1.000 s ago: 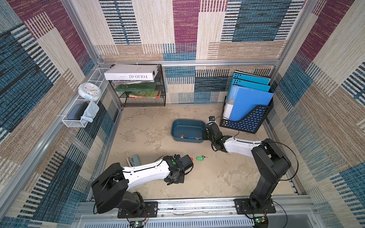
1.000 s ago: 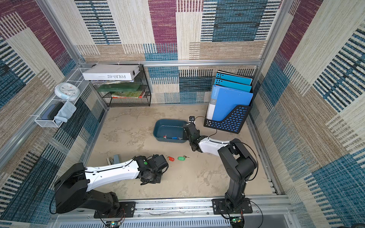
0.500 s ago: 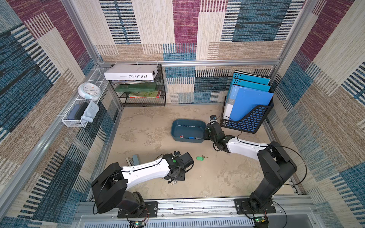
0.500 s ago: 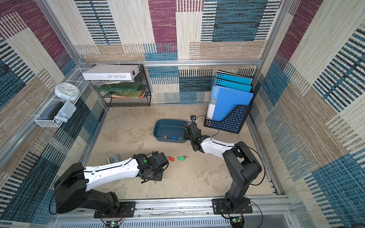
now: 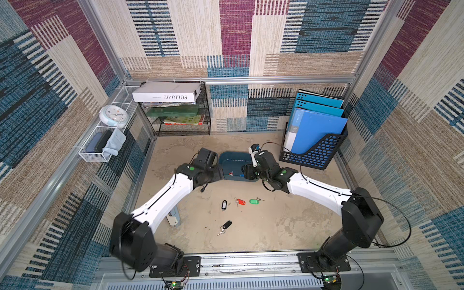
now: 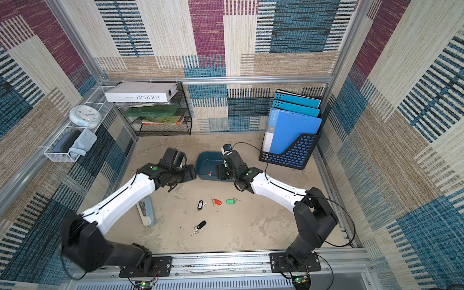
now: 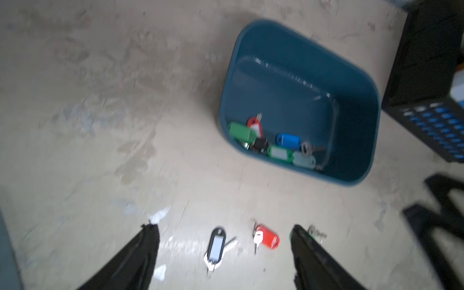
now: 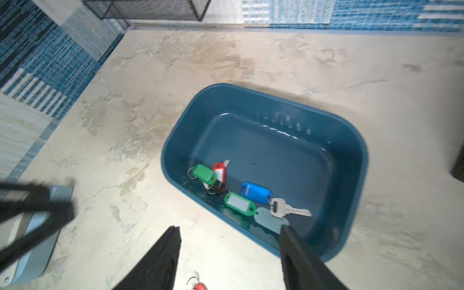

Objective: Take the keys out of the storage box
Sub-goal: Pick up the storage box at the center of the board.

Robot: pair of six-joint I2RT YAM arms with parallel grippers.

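Note:
The dark teal storage box (image 5: 233, 160) (image 6: 208, 160) sits mid-table. Inside it (image 8: 276, 150) lie several keys in a loose heap by the near wall: green tag (image 8: 204, 172), red tag (image 8: 219, 170), blue tag (image 8: 256, 192), pale teal tag (image 8: 268, 221); the left wrist view shows the same heap (image 7: 280, 153). On the table in front lie a black-tagged key (image 5: 224, 204), a red one (image 5: 240, 202), a green one (image 5: 254, 201) and another black one (image 5: 226, 226). My left gripper (image 5: 218, 173) (image 7: 223, 226) hangs open at the box's left side. My right gripper (image 5: 247, 172) (image 8: 229, 228) hangs open over its near right rim. Both are empty.
A black file holder (image 5: 313, 150) with blue folders stands at the back right, close to the box. A black wire-mesh shelf (image 5: 180, 125) stands at the back left. A grey-blue stapler-like object (image 5: 174, 216) lies under my left forearm. A white wire basket (image 5: 100, 148) hangs on the left wall.
My left gripper has opened and swung from the front middle of the table back to the box's left side, uncovering the black-tagged keys. My right gripper has opened wider.

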